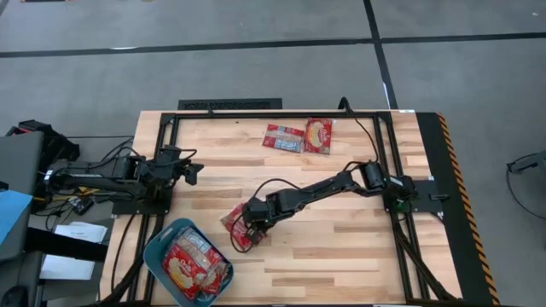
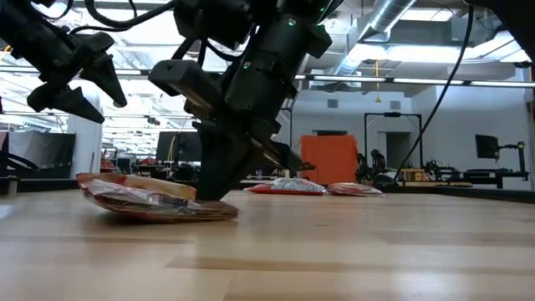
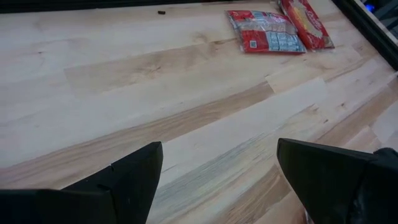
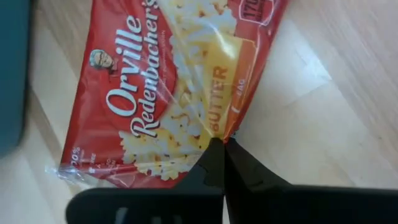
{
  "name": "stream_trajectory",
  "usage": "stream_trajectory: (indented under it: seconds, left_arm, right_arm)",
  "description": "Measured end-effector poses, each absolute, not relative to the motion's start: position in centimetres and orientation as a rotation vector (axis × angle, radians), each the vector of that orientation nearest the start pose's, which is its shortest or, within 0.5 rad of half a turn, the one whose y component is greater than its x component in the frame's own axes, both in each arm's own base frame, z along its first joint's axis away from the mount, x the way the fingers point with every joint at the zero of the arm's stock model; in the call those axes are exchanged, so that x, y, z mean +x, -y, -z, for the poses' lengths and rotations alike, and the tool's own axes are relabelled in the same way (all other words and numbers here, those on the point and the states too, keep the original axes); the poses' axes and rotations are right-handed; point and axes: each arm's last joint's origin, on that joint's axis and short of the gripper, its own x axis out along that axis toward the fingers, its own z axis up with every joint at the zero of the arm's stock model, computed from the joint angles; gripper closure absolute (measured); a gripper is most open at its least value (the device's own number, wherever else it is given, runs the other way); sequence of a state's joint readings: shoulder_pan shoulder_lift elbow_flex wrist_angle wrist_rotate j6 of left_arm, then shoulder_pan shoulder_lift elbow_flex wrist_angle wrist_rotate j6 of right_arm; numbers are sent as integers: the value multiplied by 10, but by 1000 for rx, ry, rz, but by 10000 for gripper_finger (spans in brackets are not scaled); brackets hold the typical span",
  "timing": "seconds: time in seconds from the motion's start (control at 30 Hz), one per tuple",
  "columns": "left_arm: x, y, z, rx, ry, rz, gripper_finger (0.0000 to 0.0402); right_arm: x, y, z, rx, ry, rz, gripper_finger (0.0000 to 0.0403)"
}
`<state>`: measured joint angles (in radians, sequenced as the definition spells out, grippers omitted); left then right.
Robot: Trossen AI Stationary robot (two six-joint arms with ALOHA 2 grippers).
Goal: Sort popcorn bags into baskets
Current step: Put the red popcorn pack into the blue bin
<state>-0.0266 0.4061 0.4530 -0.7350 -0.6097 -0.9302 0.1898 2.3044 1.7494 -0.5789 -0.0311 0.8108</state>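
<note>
A red popcorn bag [image 1: 236, 223] lies on the wood table near its middle, just beyond the teal basket [image 1: 159, 256]. My right gripper [image 1: 252, 225] is down at the bag's edge and shut on it; the low view shows it [image 2: 219, 191] beside the bag [image 2: 155, 201]. The basket holds several red bags [image 1: 194, 264]. Two more bags [image 1: 284, 136] [image 1: 318, 135] lie flat near the table's far edge. My left gripper [image 1: 193, 169] hovers open at the table's left side, touching nothing; its wrist view shows the two far bags [image 3: 266, 31] [image 3: 306, 21]. My right gripper pinches the bag between its two fingers at a side edge [image 4: 219, 132], next to the word BUTTER. The fingers [image 2: 224, 180] come from above, slanting down from the table's right side. The bag lies flat on the table [image 4: 298, 99].
Black frame rails [image 1: 380, 115] run along the table's far, left and right sides. The basket's rim [image 4: 11, 74] sits close beside the held bag. Bare wood [image 1: 341, 247] stretches toward the near right of the table.
</note>
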Motion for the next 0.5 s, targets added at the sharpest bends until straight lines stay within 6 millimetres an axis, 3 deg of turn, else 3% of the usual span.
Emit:
stream_trajectory:
  seconds: [0.13, 0.33, 0.5]
  left_arm:
    - [90, -14, -221, -652, -347, -811, 95]
    - [90, -14, -221, -652, -348, -811, 95]
    - [90, -14, -221, -653, -347, -811, 95]
  right_arm:
    - [465, -89, -150, 635, -1125, 258, 397]
    - [462, -80, -196, 665, -1005, 231, 399]
    - [459, -76, -209, 666, -968, 248, 399]
